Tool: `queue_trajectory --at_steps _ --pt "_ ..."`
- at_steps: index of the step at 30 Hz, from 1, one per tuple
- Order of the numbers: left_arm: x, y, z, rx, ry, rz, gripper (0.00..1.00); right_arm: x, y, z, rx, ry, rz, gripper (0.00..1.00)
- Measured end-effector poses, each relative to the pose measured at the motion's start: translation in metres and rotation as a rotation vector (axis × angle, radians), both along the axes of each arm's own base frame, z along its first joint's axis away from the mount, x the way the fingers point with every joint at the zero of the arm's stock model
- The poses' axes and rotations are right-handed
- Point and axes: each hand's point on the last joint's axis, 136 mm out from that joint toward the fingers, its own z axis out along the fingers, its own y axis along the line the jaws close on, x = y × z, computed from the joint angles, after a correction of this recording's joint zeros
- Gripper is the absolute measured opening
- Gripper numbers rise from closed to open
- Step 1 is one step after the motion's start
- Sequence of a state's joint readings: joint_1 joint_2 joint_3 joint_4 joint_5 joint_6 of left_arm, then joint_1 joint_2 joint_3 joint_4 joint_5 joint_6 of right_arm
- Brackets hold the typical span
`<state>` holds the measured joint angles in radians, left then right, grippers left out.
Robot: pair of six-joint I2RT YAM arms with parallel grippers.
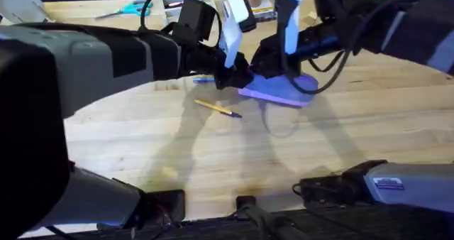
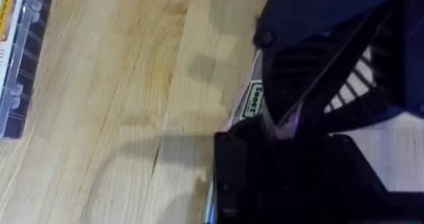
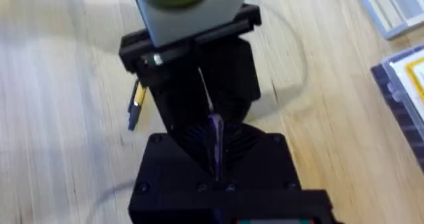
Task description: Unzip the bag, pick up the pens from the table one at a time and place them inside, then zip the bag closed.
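Two grippers met over the purple bag [image 1: 280, 89] on the table [image 1: 213, 148], left gripper [image 1: 225, 78] [image 1: 250, 75] and right gripper each pinching its fabric, yellow pen [image 1: 218, 108] lying just beside

- Teal-handled scissors [image 1: 128, 10] are lying at the far left edge of my work surface.
- A clear plastic box [image 2: 20, 58] with a yellow label is sitting off to one side in my left wrist view.
- A white rounded object [image 1: 20, 7] is resting at the far left corner; I cannot tell what it is.
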<state>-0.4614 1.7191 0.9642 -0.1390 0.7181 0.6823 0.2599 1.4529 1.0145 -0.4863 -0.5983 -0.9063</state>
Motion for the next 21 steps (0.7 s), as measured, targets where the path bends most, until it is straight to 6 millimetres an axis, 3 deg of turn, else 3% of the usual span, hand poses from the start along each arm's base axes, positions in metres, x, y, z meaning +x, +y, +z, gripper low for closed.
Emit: queue_trajectory --at_steps 9,15,17,21 --pt "0.000 0.000 0.000 0.000 0.000 0.000 0.055 0.002 0.005 -0.002 0.015 0.023 -0.021 0.032" --pt "0.000 0.000 0.000 -0.003 0.000 -0.002 0.056 -0.001 0.002 0.011 0.013 -0.005 -0.036 0.040" --pt "0.000 0.000 0.000 -0.003 0.000 -0.002 0.055 -0.003 0.003 0.022 0.039 -0.025 -0.033 0.264" --pt "-0.001 -0.002 0.000 -0.001 -0.001 -0.005 0.052 -0.013 0.002 0.054 0.078 -0.092 -0.022 0.845"
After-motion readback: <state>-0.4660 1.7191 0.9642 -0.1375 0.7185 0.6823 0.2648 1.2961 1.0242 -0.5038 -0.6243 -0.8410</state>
